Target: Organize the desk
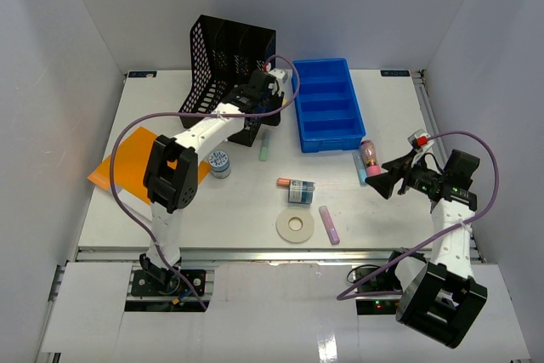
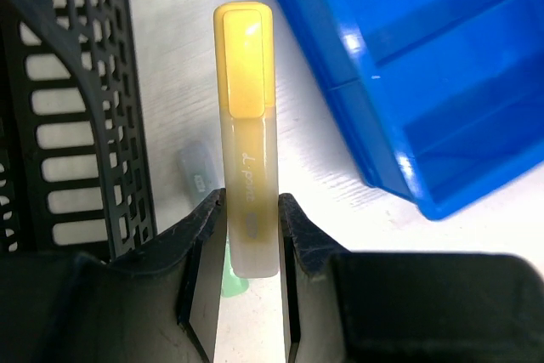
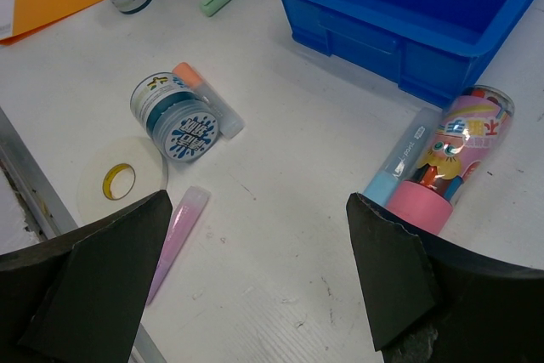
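Note:
The white desk [image 1: 246, 210] holds scattered stationery. My left gripper [image 1: 274, 93] hovers between the black mesh rack [image 1: 225, 53] and the blue compartment tray [image 1: 325, 104]. In the left wrist view it [image 2: 252, 203] is shut on a yellow highlighter [image 2: 246, 99], held above the desk with the tray [image 2: 425, 57] to its right. A green highlighter [image 1: 264, 147] lies below it. My right gripper [image 1: 384, 179] is open and empty, high over bare desk [image 3: 257, 201], beside a pink cartoon tube [image 3: 455, 155] and a light blue highlighter [image 3: 399, 159].
A round jar [image 1: 300, 191] with an orange-capped stick [image 1: 285, 182], a white tape roll [image 1: 296, 227] and a purple highlighter [image 1: 329, 224] lie mid-desk. Another blue-lidded jar [image 1: 219, 163] stands by an orange folder [image 1: 136, 163] at the left.

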Action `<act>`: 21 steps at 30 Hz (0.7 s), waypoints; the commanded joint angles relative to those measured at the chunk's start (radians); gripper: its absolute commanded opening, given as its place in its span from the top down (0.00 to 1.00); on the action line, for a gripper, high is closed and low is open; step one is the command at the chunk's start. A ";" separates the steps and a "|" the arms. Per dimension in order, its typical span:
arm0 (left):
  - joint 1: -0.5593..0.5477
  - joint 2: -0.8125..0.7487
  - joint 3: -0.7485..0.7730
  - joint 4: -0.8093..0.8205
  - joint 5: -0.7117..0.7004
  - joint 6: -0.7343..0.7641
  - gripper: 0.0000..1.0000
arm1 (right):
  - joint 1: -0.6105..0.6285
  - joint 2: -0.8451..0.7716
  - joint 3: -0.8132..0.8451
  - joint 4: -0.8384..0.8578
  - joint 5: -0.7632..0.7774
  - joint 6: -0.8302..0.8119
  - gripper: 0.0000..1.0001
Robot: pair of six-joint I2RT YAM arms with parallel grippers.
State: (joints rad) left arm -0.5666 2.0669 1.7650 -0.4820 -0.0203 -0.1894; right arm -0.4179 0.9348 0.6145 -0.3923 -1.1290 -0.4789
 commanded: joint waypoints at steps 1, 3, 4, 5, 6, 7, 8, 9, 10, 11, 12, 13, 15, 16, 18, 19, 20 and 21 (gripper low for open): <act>-0.048 -0.121 0.031 0.036 0.114 0.074 0.95 | -0.001 -0.013 -0.001 0.008 -0.029 -0.005 0.10; -0.070 -0.117 0.061 0.035 0.132 0.092 0.95 | -0.001 -0.013 -0.002 0.007 -0.030 -0.006 0.10; -0.104 -0.109 0.087 0.033 0.151 0.109 0.95 | -0.001 -0.012 -0.002 0.005 -0.030 -0.008 0.10; -0.124 -0.094 0.108 0.029 0.170 0.126 0.95 | -0.001 -0.012 -0.002 0.004 -0.030 -0.009 0.10; -0.139 -0.076 0.133 0.023 0.183 0.142 0.96 | -0.001 -0.013 -0.002 0.004 -0.031 -0.009 0.10; -0.162 -0.059 0.169 0.018 0.187 0.157 0.96 | -0.001 -0.013 -0.001 0.003 -0.031 -0.010 0.10; -0.180 -0.039 0.204 0.012 0.189 0.171 0.96 | -0.001 -0.014 -0.001 0.003 -0.031 -0.011 0.10; -0.194 -0.015 0.237 0.005 0.189 0.184 0.96 | -0.001 -0.016 -0.002 0.003 -0.031 -0.012 0.10; -0.201 0.011 0.268 -0.003 0.188 0.199 0.96 | -0.001 -0.016 -0.002 0.002 -0.031 -0.012 0.10; -0.208 0.036 0.300 -0.010 0.188 0.214 0.96 | -0.001 -0.017 -0.001 0.000 -0.032 -0.012 0.10; -0.212 0.068 0.327 -0.015 0.186 0.226 0.96 | -0.001 -0.017 -0.002 0.000 -0.033 -0.013 0.10; -0.215 0.096 0.358 -0.018 0.184 0.234 0.96 | -0.001 -0.017 -0.002 0.000 -0.034 -0.013 0.10; -0.219 0.133 0.416 -0.018 0.182 0.244 0.96 | -0.001 -0.016 -0.002 0.000 -0.035 -0.015 0.10; -0.219 0.160 0.439 -0.017 0.183 0.258 0.96 | -0.001 -0.017 -0.001 0.000 -0.035 -0.015 0.10; -0.219 0.181 0.458 -0.003 0.176 0.274 0.96 | -0.001 -0.018 -0.002 -0.003 -0.037 -0.016 0.10; -0.219 0.187 0.454 0.008 0.169 0.282 0.96 | -0.001 -0.019 -0.001 -0.002 -0.037 -0.017 0.10; -0.219 0.190 0.441 0.027 0.168 0.288 0.96 | -0.001 -0.019 -0.002 -0.003 -0.038 -0.017 0.10; -0.219 0.194 0.435 0.040 0.171 0.303 0.96 | -0.001 -0.018 -0.002 -0.002 -0.040 -0.017 0.10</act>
State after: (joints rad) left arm -0.8014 2.2499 2.1915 -0.4689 0.1545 0.0516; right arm -0.4178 0.9298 0.6113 -0.3939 -1.1328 -0.4804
